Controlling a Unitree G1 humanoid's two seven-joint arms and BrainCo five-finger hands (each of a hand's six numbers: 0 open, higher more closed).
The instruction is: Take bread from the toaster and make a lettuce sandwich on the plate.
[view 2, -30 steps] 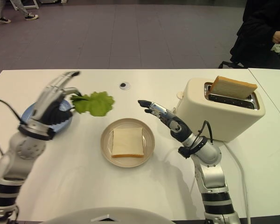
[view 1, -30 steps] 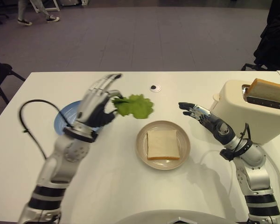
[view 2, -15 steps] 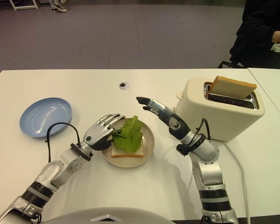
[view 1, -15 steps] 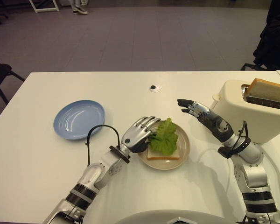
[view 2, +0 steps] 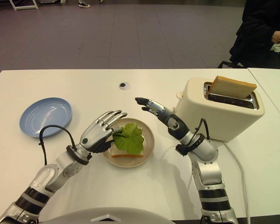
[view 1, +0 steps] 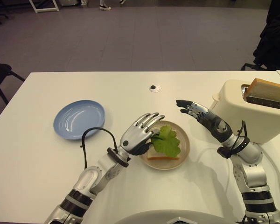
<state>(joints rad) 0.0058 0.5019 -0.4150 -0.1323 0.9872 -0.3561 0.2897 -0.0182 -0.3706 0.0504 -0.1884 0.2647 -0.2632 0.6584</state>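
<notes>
Left eye view: the left hand [view 1: 139,135] held the lettuce [view 1: 167,142] by its left edge, thumb side pinched on the stem and the other fingers stretched out above, while the leaf lay across the bread [view 1: 155,155] on the plate [view 1: 185,140] at the middle of the table. To the right, the right hand [view 1: 203,119] hung above the table with fingers straight and apart, holding nothing, between the plate and the toaster [view 1: 242,119]

Right eye view: the leaf's left edge met the left hand just over the plate's left rim, and most of the leaf rested on the bread. A second slice [view 2: 232,86] stood up out of the toaster at the far right, untaken, and a blue plate [view 2: 45,115] sat well apart at the left. The step in hand looked to be laying the lettuce; next, the left hand would need to let go and draw clear without dragging the leaf, and the right hand would need to lift the slice from the toaster to cap the sandwich
</notes>
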